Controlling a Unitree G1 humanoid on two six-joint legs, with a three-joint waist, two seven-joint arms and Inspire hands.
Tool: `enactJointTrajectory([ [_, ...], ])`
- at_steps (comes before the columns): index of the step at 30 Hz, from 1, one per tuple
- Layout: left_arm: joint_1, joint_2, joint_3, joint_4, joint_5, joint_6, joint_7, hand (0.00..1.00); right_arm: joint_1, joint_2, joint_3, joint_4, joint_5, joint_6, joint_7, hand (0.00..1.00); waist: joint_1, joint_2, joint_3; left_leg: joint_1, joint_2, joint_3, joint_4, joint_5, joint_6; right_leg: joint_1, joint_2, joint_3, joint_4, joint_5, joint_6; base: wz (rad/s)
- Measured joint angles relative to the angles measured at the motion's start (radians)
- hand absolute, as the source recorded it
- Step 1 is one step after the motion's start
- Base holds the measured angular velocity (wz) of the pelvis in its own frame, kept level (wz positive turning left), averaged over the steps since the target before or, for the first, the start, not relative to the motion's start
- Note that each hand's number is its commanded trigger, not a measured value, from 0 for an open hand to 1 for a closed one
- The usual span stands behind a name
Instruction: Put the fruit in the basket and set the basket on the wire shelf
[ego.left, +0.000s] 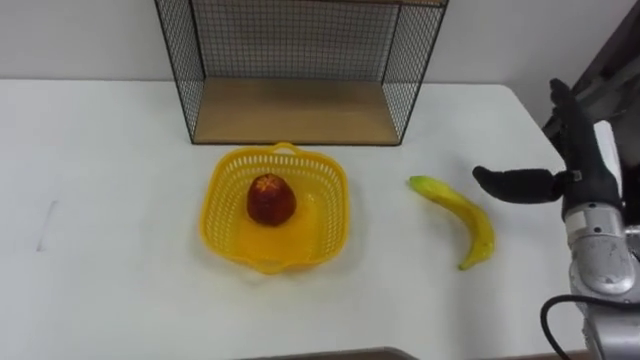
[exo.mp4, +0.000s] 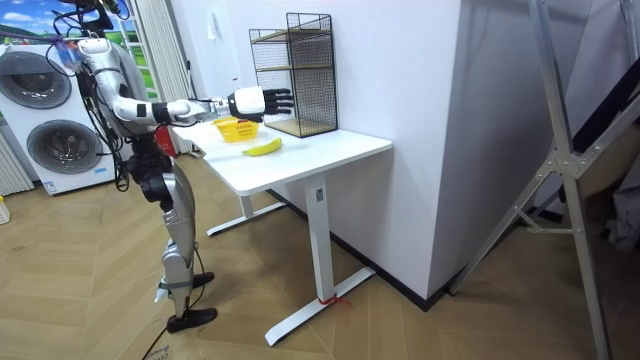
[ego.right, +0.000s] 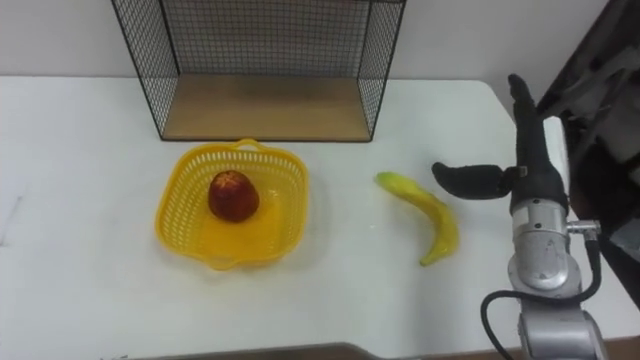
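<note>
Standing at the end of the white table (ego.left: 100, 220) on the room view's left, the robot holds its right arm stretched out level over the tabletop.

Right hand (ego.left: 582, 165): spread wide and holding nothing. The fingers (ego.left: 562, 105) are straight and point away from the robot. The thumb (ego.left: 508, 184) juts out sideways toward the robot's left.

Banana (ego.left: 468, 215): lies flat on the table, uncovered, on the thumb side of the right hand. The thumb tip points toward its green end. Bare table shows between the two, so there is no contact. The room view places the hand above the tabletop rather than on it. The banana's green end points toward the basket and its other end curves toward the robot.

Yellow basket (ego.left: 325, 215): stands on the table in front of the wire shelf (ego.left: 290, 110), just short of the shelf's wooden floor, with the banana near it on the robot's right. One red fruit (ego.left: 270, 200) sits inside it, near the middle.
</note>
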Motion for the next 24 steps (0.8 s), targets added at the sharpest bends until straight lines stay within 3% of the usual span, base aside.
enactJointTrajectory([
  [6,-0.003,0.014,-0.002,-0.024,0.0,0.022,-0.02,0.0,-0.062,-0.017,0.05,0.133,-0.006,0.032,0.097,0.0,0.002,-0.004,-0.0011,-0.008,0.0,0.001,0.011,0.001,0.001,-0.004,0.0,0.002,0.001,0.0,0.0,0.0],
  [12,-0.001,0.033,0.0,-0.04,0.0,0.027,-0.043,0.0,-0.067,-0.017,0.116,0.158,-0.058,0.073,0.218,0.0,0.003,-0.003,-0.0003,-0.009,0.001,-0.006,0.018,0.001,0.001,-0.004,-0.001,-0.002,0.0,0.0,0.0,0.01],
  [19,0.001,0.042,0.008,-0.049,0.0,0.03,-0.058,0.0,-0.074,-0.029,0.121,0.255,-0.088,0.058,0.299,0.0,0.003,0.004,0.0033,0.001,-0.001,-0.024,0.014,0.001,0.001,0.016,0.0,-0.02,-0.002,0.001,-0.002,0.06],
  [22,0.0,0.042,0.009,-0.047,0.001,0.04,-0.058,0.0,-0.085,-0.029,0.12,0.307,-0.094,0.048,0.316,0.0,0.006,0.001,-0.0005,0.002,-0.001,-0.034,0.02,0.0,0.0,0.03,0.001,-0.031,-0.002,0.001,-0.002,0.13],
  [24,-0.001,0.042,0.012,-0.047,0.001,0.05,-0.058,0.0,-0.095,-0.03,0.114,0.347,-0.102,0.032,0.325,0.6,0.007,-0.001,-0.0031,0.001,-0.002,-0.043,0.026,0.0,0.0,0.034,0.001,-0.035,-0.002,0.002,-0.003,0.1],
])
